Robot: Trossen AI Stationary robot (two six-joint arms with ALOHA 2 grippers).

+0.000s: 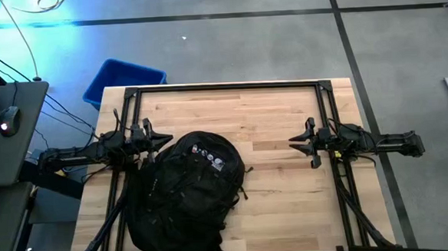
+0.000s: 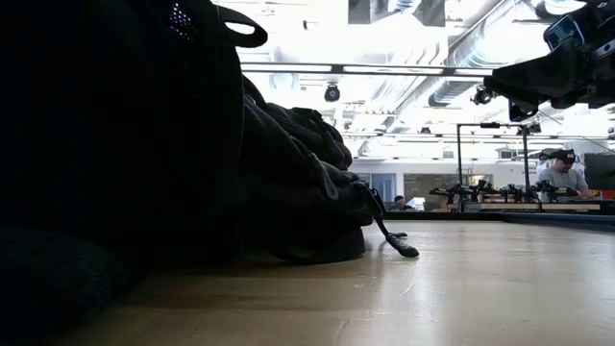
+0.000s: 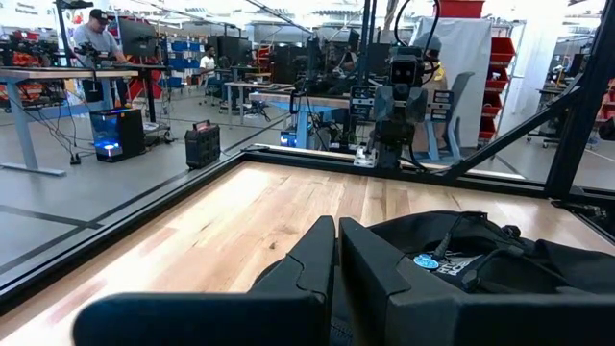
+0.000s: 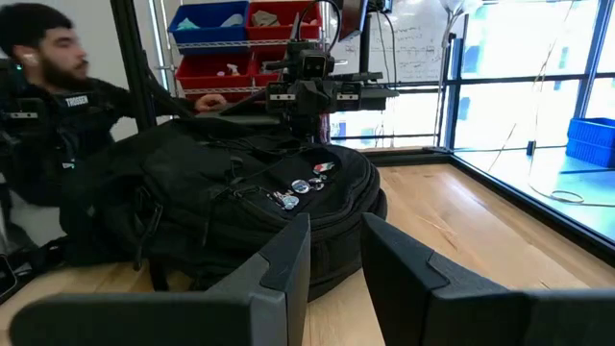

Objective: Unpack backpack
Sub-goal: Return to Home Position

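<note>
While the black backpack (image 1: 185,193) is lying flat on the left half of the wooden table (image 1: 285,114), nothing that could have come out of it is showing anywhere on the boards around it. The bag is looking full and rounded, with small badges on its upper face, and a strap end (image 2: 399,245) is trailing onto the wood beside it; whether its zips are open or closed cannot be told. That is fitting either a bag with its contents inside or one emptied with the contents taken out of sight, and the views are not settling which.

The left gripper (image 1: 157,141) is hovering at the far-left edge of the backpack, its fingers (image 3: 317,259) nearly pressed together with only a thin slit between them, and it is holding nothing. The right gripper (image 1: 302,143) is hanging over bare wood well to the right of the bag, its fingers (image 4: 288,259) parted by a modest gap and empty. A person (image 4: 58,106) is sitting beyond the table.
</note>
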